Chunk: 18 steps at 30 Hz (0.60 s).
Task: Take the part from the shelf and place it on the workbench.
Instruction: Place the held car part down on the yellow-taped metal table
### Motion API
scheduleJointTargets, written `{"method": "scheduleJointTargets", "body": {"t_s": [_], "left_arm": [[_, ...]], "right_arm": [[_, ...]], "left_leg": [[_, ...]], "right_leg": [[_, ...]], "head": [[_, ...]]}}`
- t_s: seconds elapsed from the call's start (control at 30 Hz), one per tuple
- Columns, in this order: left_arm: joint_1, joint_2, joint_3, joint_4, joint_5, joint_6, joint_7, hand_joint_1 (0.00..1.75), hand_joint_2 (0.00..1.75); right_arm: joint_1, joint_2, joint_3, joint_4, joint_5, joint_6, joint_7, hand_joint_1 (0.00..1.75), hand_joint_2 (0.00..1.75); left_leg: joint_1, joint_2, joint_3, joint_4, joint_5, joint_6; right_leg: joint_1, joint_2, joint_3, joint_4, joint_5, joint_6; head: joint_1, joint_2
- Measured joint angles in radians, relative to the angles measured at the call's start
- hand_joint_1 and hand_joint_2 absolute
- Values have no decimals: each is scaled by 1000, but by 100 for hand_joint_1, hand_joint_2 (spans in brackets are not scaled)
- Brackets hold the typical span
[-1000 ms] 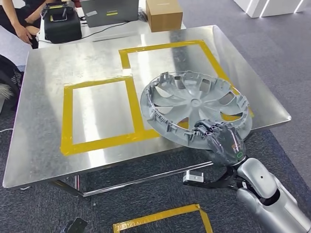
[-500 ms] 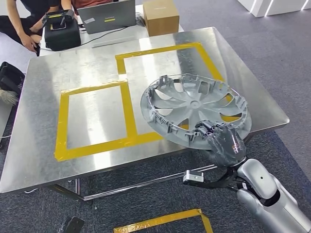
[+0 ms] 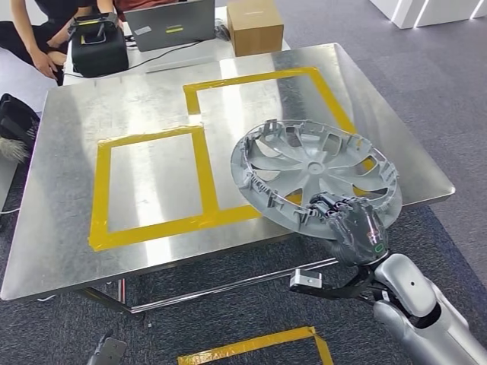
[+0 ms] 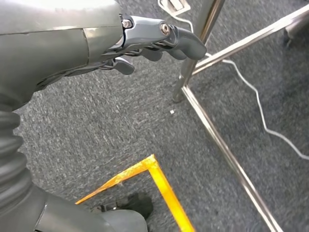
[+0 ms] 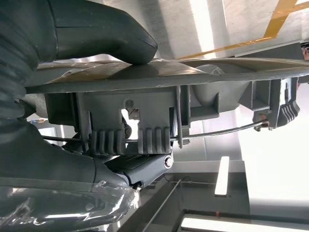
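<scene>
The part is a silver hubcap, held inner side up over the right front of the steel workbench. My right hand grips its near rim, thumb on one face and fingers on the other, as the right wrist view shows close up against the hubcap's ribbed rim. The hubcap hangs tilted above the right yellow-taped square, its near edge past the table's front edge. My left hand hangs low over the carpet by the table legs, fingers slightly curled and holding nothing.
A second yellow-taped square lies left of the hubcap. Behind the workbench stand a cardboard box, a laptop and a black case; a person sits at the far left. Yellow floor tape marks the carpet.
The hubcap and my right hand have shifted a little to the right. The camera view has also moved slightly.
</scene>
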Motion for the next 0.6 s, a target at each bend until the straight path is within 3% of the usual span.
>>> {"method": "scheduleJointTargets", "body": {"t_s": [0.6], "left_arm": [[6, -36, 103, 0, -96, -113, 82, 0, 175]], "right_arm": [[-20, -1, -5, 2, 9, 7, -5, 175, 175]], "left_leg": [[-1, 0, -1, 0, -1, 2]], "right_leg": [[-1, 0, 2, -6, 2, 4]], "head": [[0, 0]]}}
